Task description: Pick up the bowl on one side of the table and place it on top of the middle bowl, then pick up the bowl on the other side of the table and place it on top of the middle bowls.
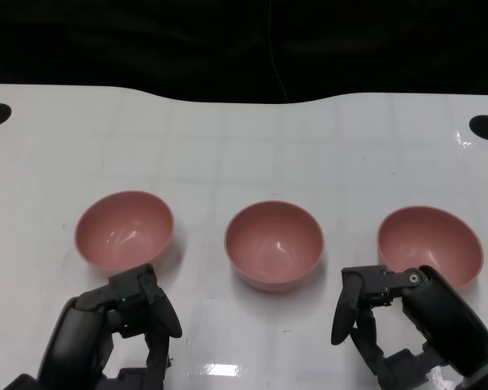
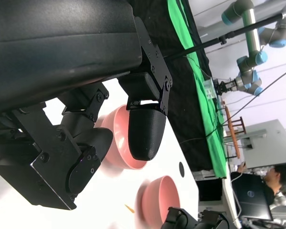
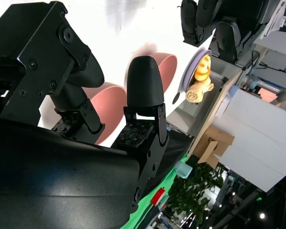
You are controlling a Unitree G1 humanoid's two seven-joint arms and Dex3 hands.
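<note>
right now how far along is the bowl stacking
Nothing is stacked yet: the left bowl, middle bowl and right bowl each sit apart on the table. In hand: nothing; the left hand and right hand sit just short of the side bowls, holding nothing. Left: both pick-ups and both placements onto the middle bowl.

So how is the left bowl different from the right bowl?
The left bowl has just a sliver of its near side hidden behind the left hand, while the right bowl has its near rim partly hidden behind the right hand. The left bowl also looks a bit paler pink inside than the right bowl. Both are round, pink, upright, hold nothing and stand apart from the middle bowl.
</note>
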